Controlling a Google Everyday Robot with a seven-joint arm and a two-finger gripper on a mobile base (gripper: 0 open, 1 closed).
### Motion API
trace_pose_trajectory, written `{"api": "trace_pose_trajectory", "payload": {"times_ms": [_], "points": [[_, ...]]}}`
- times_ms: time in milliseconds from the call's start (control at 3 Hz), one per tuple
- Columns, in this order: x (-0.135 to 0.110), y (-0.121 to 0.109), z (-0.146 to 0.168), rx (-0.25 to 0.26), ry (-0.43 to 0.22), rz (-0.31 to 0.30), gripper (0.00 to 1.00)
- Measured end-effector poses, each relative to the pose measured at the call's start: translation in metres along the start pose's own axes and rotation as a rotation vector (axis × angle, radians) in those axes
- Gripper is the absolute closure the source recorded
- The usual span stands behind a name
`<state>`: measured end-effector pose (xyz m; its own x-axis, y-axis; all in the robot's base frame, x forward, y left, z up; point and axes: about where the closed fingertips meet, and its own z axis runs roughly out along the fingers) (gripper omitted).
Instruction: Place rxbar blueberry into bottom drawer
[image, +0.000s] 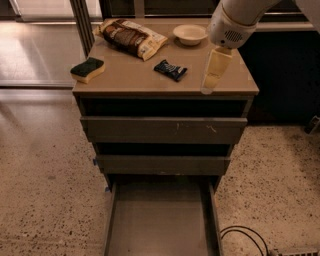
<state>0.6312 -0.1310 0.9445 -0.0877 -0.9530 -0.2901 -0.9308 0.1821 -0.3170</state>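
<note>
The rxbar blueberry is a small dark navy wrapper lying flat on the cabinet top, near its middle. The bottom drawer is pulled open below, a wide shallow tray with a bare floor. My gripper hangs from the white arm over the right part of the cabinet top, to the right of the bar and apart from it. It holds nothing that I can see.
A brown-and-cream snack bag lies at the back left of the top, a white bowl at the back, a green-and-yellow sponge at the left edge. Two upper drawers are above the open one. A black cable lies on the floor at right.
</note>
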Motion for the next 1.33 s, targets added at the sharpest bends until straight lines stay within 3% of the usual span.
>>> {"api": "trace_pose_trajectory", "payload": {"times_ms": [333, 667, 1333], "points": [[-0.014, -0.041, 0.044, -0.013, -0.002, 0.039, 0.0], [-0.014, -0.043, 0.051, -0.015, -0.001, 0.051, 0.0], [-0.017, -0.082, 0.086, 0.0, -0.026, 0.125, 0.0]]}}
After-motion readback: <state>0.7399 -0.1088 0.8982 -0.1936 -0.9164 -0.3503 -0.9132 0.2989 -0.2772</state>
